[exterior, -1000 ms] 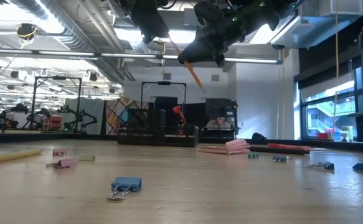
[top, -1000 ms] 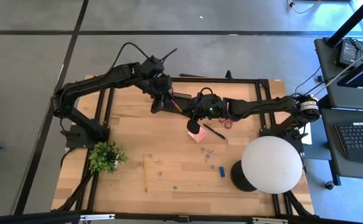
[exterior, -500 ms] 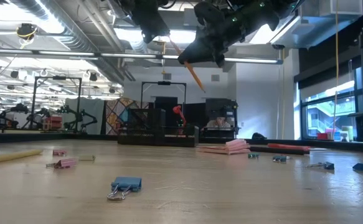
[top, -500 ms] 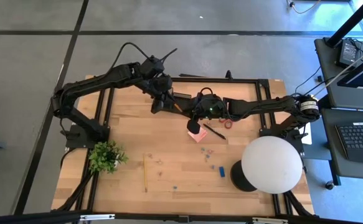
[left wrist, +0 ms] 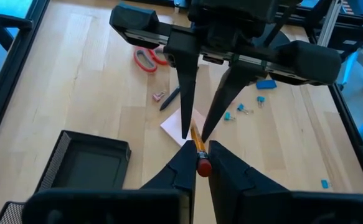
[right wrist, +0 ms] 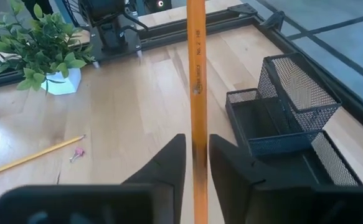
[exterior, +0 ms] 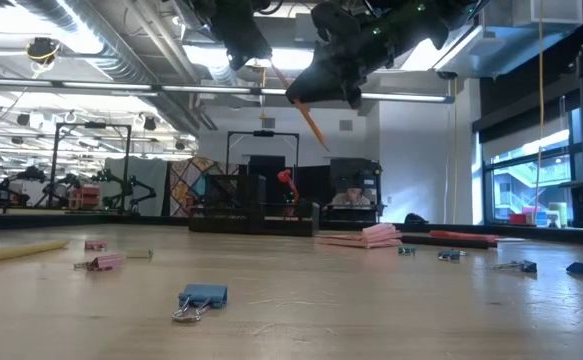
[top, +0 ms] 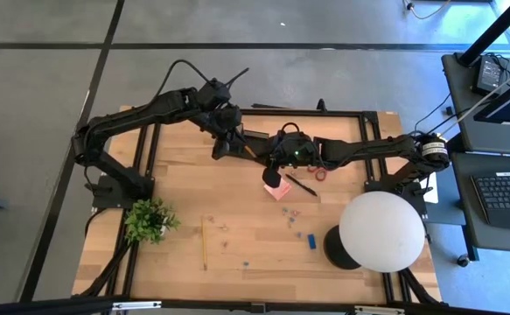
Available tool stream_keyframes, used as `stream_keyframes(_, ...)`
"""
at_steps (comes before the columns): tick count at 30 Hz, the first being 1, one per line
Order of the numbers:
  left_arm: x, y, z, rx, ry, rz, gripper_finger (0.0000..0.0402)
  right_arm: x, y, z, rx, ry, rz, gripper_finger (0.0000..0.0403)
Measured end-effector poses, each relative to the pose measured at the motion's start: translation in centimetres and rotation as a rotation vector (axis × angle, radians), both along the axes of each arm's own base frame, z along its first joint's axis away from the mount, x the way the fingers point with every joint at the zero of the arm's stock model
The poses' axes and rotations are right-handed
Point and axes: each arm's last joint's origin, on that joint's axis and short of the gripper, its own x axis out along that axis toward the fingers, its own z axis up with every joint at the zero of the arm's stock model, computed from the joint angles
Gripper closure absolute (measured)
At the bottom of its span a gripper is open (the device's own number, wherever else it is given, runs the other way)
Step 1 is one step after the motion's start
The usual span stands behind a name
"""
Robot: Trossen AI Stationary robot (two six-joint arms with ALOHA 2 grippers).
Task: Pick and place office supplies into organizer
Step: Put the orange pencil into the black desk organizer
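An orange pencil [top: 248, 150] hangs in the air between my two grippers, above the table and near the black mesh organizer [top: 255, 136]. My left gripper [left wrist: 200, 149] is shut on the pencil's eraser end. My right gripper [right wrist: 197, 140] faces it from the other side. Its fingers stand a little apart on either side of the pencil's shaft [right wrist: 197, 93]. In the low view the pencil [exterior: 311, 125] slants with its pointed end lowest. A second pencil [top: 204, 243] lies flat on the table near the front left. My left gripper pinches the pencil at its red eraser and metal band [left wrist: 201, 167] between its two fingertips. The pencil runs on forward from the fingers, lifted clear of the table and slanting down. My right gripper's fingers [left wrist: 184, 127] flank the shaft; whether they touch it, I cannot tell.
Red scissors [top: 320, 173], a pink sticky pad [top: 278, 190] and a black pen [top: 300, 184] lie below the grippers. Clips and a blue block [top: 311, 240] lie scattered toward the front. A white globe lamp [top: 381, 230] stands front right and a plant [top: 150, 219] front left.
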Motion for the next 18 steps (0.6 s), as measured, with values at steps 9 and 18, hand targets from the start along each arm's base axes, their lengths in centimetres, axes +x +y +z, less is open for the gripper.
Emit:
stream_keyframes(9,0.0,0.0,0.0,-0.001,-0.001,-0.002,0.0381,0.0,0.2,-0.1,-0.02,0.015,0.089,0.027)
stream_keyframes(18,-0.4,0.2,-0.3,-0.02,0.042,0.014,0.0382,-1.4,-0.3,-2.0,0.015,0.251,0.045,0.0157)
